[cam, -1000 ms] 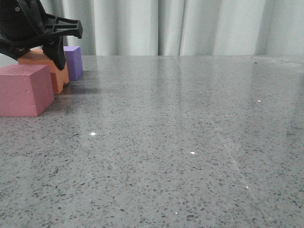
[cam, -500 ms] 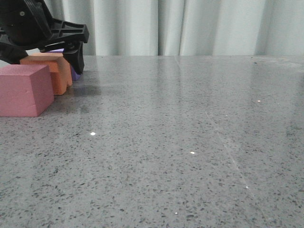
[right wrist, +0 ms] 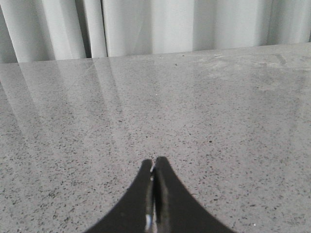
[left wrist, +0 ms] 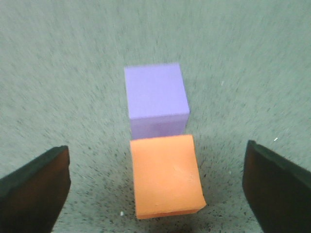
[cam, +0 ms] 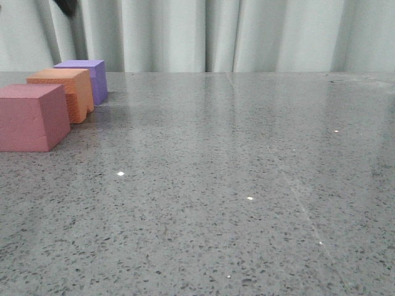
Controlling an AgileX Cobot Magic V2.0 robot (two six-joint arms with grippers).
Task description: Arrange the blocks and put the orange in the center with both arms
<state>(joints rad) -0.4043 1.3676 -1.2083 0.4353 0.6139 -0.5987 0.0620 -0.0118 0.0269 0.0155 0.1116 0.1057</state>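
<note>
Three foam cubes stand in a row at the table's far left: the pink-red cube (cam: 32,117) nearest, the orange cube (cam: 62,92) in the middle, the purple cube (cam: 83,77) farthest. The orange and purple cubes touch. In the left wrist view the orange cube (left wrist: 166,177) lies below and between the wide-open fingers (left wrist: 34,189), with the purple cube (left wrist: 155,99) beyond it. My left gripper (left wrist: 155,148) is open, empty and raised above the cubes; only a black tip (cam: 65,6) shows in the front view. My right gripper (right wrist: 154,162) is shut over bare table.
The grey speckled table (cam: 234,172) stretches to the right and front of the cubes. White curtains (cam: 247,34) hang behind its far edge. My right arm does not show in the front view.
My left gripper let go of the orange cube between the pink-red and purple cubes and has risen almost out of the front view. The cubes now stand uncovered.
</note>
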